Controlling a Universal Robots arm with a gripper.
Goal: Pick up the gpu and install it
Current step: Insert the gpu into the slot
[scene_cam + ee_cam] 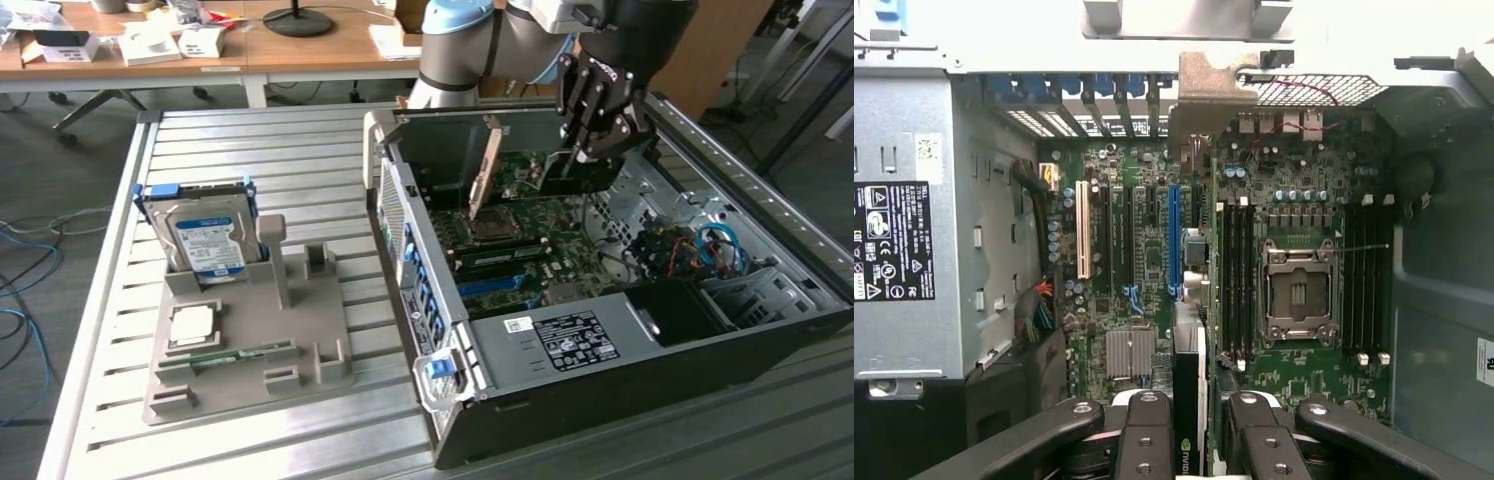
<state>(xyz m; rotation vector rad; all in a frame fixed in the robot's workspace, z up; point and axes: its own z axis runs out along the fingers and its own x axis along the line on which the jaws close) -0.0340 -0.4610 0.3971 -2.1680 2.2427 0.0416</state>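
Robot gripper [595, 143] [1199, 432] clamping on the gpu [575, 178] [1187, 452], holding it upright over the motherboard [1149, 255], inside the open computer case [641, 400] lying on the worktop [267, 150].

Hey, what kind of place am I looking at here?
Probably a robotics lab or test workshop: an open desktop computer case lies on a slatted metal table, a grey fixture holds a hard drive, and cluttered wooden desks stand behind.
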